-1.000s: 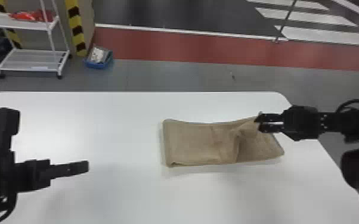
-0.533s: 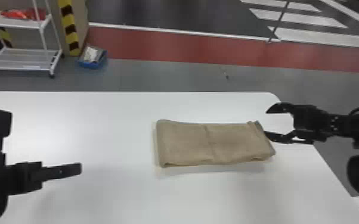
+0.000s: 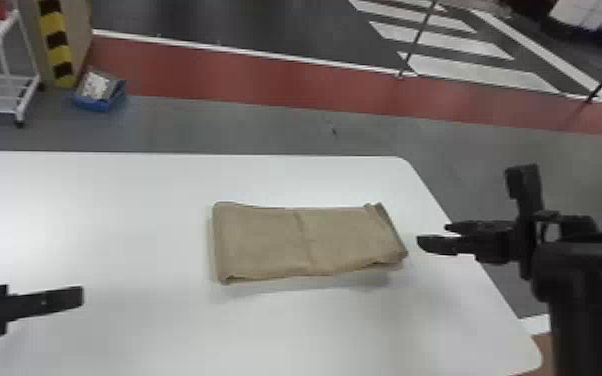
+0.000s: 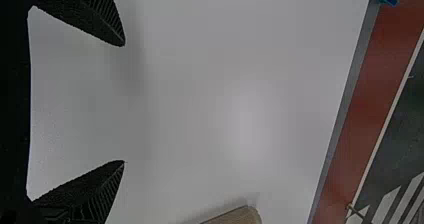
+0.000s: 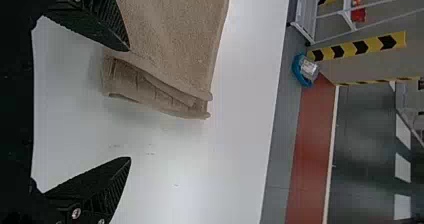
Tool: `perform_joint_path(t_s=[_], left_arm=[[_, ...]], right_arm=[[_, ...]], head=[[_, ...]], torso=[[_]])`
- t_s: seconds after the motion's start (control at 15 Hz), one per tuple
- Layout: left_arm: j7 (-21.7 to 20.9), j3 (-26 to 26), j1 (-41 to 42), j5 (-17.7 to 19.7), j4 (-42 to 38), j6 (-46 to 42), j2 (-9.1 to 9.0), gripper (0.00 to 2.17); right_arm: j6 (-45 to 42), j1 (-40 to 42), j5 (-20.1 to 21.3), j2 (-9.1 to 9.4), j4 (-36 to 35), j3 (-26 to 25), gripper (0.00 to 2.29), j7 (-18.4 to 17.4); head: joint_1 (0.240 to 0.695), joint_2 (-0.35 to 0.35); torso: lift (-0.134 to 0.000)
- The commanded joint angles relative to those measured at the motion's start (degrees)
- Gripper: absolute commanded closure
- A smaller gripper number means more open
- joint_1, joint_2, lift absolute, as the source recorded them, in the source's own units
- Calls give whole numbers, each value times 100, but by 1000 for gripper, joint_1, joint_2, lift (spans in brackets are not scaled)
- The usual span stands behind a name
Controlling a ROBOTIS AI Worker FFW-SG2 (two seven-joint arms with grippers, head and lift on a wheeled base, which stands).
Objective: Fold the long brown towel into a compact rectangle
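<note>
No readable text or numbers.

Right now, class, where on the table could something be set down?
Bare table lies between the left gripper and the towel, beyond the towel to the far edge, and on the towel's near side. It is crowded at the towel's right end, where the right gripper is close.

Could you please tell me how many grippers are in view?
2: the left gripper, over the table left of the towel, and the right gripper, by the towel's right end.
</note>
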Motion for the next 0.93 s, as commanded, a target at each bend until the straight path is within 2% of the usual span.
perform_joint_path(t_s=[0.0,0.13,0.33,0.6,0.73,0.87], left_arm=[[-18,30,12,-1,-14,7,-59,36],[-36,91,30,-1,-5,7,-59,36],[-45,126,30,-1,-5,7,-59,36],[-9,74,4,8,92,7,-59,36],[-9,47,-23,8,145,7,-59,63],[-45,56,-32,8,162,7,-59,151]], right_arm=[[1112,-142,-58,35,-185,176,144,-54],[1569,-133,57,61,-343,378,144,-62],[1639,184,136,61,-677,510,144,-1],[690,403,487,122,-704,633,221,-159],[-119,491,786,140,-563,844,289,-449],[-189,430,936,158,-431,1002,343,-458]], head=[[695,-329],[695,-313],[695,-294],[695,-285],[695,-289],[695,-292]], torso=[[-124],[-124],[-124],[-124],[-124],[-124]])
